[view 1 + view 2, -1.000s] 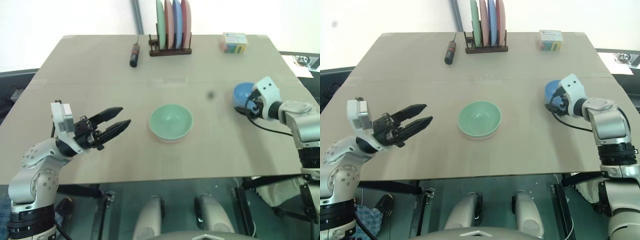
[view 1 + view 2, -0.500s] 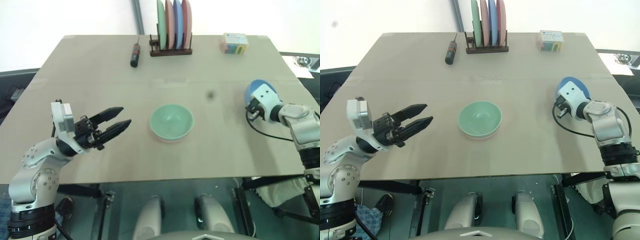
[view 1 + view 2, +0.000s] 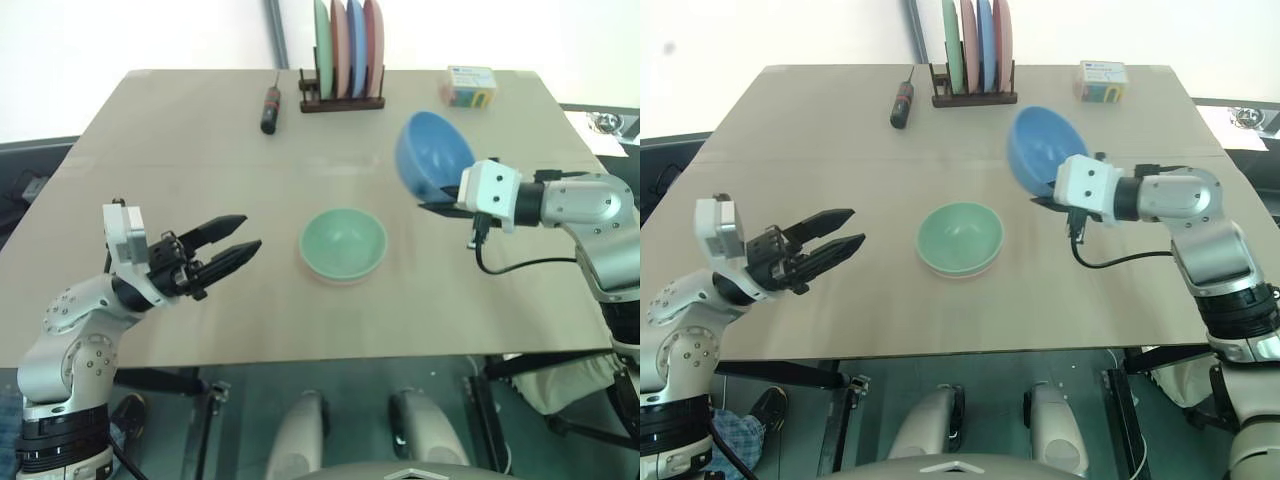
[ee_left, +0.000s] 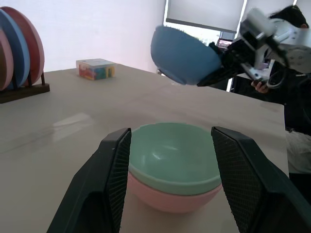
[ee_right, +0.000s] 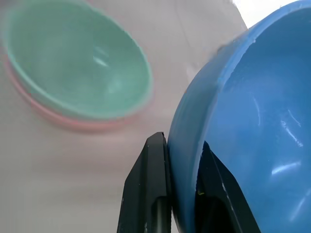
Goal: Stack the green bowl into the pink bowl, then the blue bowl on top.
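A second ago the blue bowl point(image 3: 433, 155) sat on the worktop point(image 3: 200, 150) near its right edge; now it hangs tilted in the air, carried toward the middle, right of and above the stacked pair. The right gripper point(image 5: 181, 191) has its fingers point(image 5: 150, 189) pinched on the bowl's rim, one finger outside the wall and one inside. The green bowl point(image 3: 343, 243) sits nested in the pink bowl point(image 4: 170, 199) at the worktop's centre. The left gripper point(image 3: 235, 243) has not moved, its fingers spread and empty, well left of the stack.
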Controlling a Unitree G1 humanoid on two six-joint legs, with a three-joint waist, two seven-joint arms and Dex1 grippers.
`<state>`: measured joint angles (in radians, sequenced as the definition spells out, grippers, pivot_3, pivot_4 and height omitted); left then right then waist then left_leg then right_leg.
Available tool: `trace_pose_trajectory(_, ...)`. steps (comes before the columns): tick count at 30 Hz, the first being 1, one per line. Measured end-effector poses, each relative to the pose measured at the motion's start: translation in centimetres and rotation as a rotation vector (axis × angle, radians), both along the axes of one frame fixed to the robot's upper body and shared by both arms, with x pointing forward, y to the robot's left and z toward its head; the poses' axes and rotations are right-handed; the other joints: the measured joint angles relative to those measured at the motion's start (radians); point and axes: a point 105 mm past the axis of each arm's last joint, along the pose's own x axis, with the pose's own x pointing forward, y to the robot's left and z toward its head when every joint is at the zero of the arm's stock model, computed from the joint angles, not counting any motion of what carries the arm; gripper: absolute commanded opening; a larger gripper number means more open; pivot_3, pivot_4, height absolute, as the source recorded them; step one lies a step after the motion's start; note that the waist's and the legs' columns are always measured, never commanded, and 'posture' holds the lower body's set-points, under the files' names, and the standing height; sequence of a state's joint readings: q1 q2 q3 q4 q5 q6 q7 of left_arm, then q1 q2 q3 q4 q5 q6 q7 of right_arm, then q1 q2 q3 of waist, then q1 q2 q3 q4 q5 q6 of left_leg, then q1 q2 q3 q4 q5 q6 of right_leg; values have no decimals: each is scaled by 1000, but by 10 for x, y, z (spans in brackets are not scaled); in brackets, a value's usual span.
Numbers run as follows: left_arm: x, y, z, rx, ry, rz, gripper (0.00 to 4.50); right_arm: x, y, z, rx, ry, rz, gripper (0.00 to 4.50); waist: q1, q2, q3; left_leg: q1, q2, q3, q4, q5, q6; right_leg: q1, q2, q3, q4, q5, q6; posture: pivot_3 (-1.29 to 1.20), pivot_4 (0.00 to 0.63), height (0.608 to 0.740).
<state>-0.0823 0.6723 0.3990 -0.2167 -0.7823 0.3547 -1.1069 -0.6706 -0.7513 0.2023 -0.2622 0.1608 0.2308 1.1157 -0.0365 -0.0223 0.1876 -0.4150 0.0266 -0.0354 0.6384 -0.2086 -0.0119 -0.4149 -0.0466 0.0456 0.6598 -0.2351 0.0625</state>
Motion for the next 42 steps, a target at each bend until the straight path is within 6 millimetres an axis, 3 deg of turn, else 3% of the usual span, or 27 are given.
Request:
trace_pose_trajectory(2,3,-3,0,3,1,-10,2791,-21,27,-1,-12,2,132,22,-1,0,0,0,0,0,0,0,0,0,0,0,0,0,0,0,150,740)
trace_pose_trajectory(4,4,-3,2,9,0,-13,2791,-29,39,-1,-26,-1,189,22,-1,0,0,0,0,0,1,0,0,0,0,0,0,0,0,0,150,740)
trace_pose_trajectory(6,4,-2,1,12,3,-11,2791,-32,49,-1,-37,-2,220,870,-1,0,0,0,0,0,1,0,0,0,0,0,1,-1,-2,0,150,740)
trace_pose_trajectory(8,5,-2,1,11,5,-8,2791,-34,56,0,-40,-8,246,1409,-1,0,0,0,0,0,1,0,0,0,0,-1,1,-1,-1,0,150,740)
trace_pose_trajectory(14,6,0,-1,12,13,-2,2791,-25,65,4,-67,-62,227,4176,0,0,0,0,0,0,1,0,0,0,0,-1,1,0,-1,0,150,740)
trace_pose_trajectory(15,6,0,-1,11,16,-1,2791,-22,65,4,-62,-64,214,4367,0,0,0,0,0,0,1,0,0,0,0,-1,1,-1,-1,0,150,740)
trace_pose_trajectory(19,4,1,-5,17,27,7,2791,-12,62,7,-31,-63,162,4367,-2,0,0,0,0,0,1,0,0,0,0,0,1,0,-1,0,150,740)
trace_pose_trajectory(21,3,1,-7,35,27,21,2791,-8,53,12,4,-42,130,4367,0,0,0,0,0,0,1,0,0,0,0,-1,0,0,-1,0,150,740)
trace_pose_trajectory(24,0,4,-13,58,51,55,2791,1,19,15,127,68,7,4367,7,-1,0,-1,0,-1,1,0,0,0,-1,-1,-1,-1,-2,0,150,740)
trace_pose_trajectory(31,-14,14,-22,99,95,118,2791,-4,-57,-8,336,307,-202,4367,7,-1,-1,0,0,0,0,0,0,1,-1,0,-1,-2,-3,0,150,740)
trace_pose_trajectory(34,-22,21,-29,114,124,152,2791,-12,-95,-31,408,396,-286,4367,7,-1,-1,1,0,1,0,0,0,2,-1,0,-1,-2,-4,0,150,740)
trace_pose_trajectory(38,-29,23,-34,131,137,168,2791,-27,-120,-53,421,464,-288,4367,2,-1,-1,2,0,2,0,0,0,2,-1,1,-1,-4,-1,0,150,740)
trace_pose_trajectory(42,-35,26,-40,161,154,187,2791,-23,-143,-58,473,444,-320,4367,-4,-1,-1,3,1,3,1,0,0,2,0,2,-1,-4,0,0,150,740)
